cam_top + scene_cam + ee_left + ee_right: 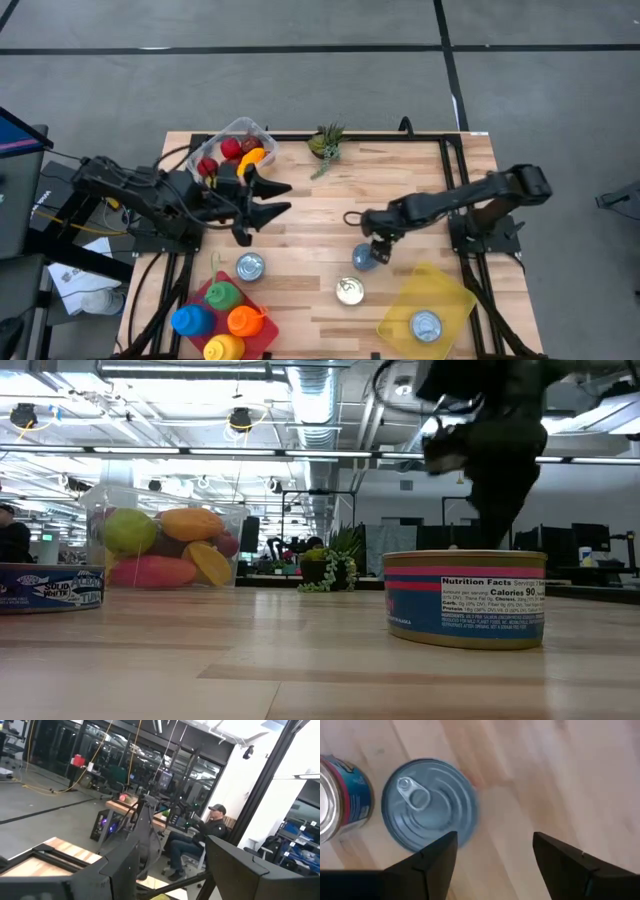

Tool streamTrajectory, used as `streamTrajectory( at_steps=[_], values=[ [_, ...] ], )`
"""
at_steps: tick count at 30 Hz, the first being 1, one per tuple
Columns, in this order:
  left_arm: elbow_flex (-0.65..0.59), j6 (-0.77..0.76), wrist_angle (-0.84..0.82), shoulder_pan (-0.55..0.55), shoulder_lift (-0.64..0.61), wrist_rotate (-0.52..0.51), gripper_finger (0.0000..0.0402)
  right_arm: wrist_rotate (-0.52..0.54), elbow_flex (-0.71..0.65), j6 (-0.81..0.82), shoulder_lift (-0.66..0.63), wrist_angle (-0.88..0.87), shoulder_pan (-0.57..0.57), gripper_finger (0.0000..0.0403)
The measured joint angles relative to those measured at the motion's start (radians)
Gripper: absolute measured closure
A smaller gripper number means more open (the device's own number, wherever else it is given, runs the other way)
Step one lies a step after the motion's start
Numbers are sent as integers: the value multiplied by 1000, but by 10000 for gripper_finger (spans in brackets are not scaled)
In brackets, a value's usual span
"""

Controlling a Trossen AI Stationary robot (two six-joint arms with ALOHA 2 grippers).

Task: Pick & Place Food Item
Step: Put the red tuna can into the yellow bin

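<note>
A blue-lidded tin can (363, 258) stands upright on the wood table; in the right wrist view its pull-tab lid (430, 805) shows just beyond one finger. My right gripper (378, 243) (495, 852) hangs open above the table beside this can, pointing down and touching nothing. A second can with a pink band (349, 291) (340, 805) (465, 598) stands close by. My left gripper (278, 198) (175, 870) is open, raised and pointing level toward the table's right, near the clear fruit bin (235, 150).
A yellow container (440, 290) at the near right holds one can (426, 325). Another can (250, 266) (50, 588) stands left of centre. A red tray with coloured bottles (225, 315) sits at the near left, and a small plant (327, 143) at the far edge.
</note>
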Motion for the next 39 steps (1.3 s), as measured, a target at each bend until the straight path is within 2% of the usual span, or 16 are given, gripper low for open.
streamTrajectory(
  at_steps=[6,10,13,18,19,28,39],
  values=[
    [0,0,-45,0,-35,0,183,-47,0,-72,107,62,-43,168],
    [0,0,-44,0,-36,2,183,-61,4,-125,127,56,-69,200],
    [0,0,-55,-1,-36,3,183,-100,4,-160,128,69,-85,252],
    [0,-4,-80,-1,-35,3,183,-113,3,-189,128,77,-105,373],
    [0,-6,-80,-1,-35,3,183,-113,3,-199,128,76,-107,387],
    [0,-20,-83,-1,-35,3,183,-99,3,-189,123,10,-113,401],
    [0,-20,-88,-1,-35,3,183,-68,-3,-137,4,-85,-71,403]
  ],
)
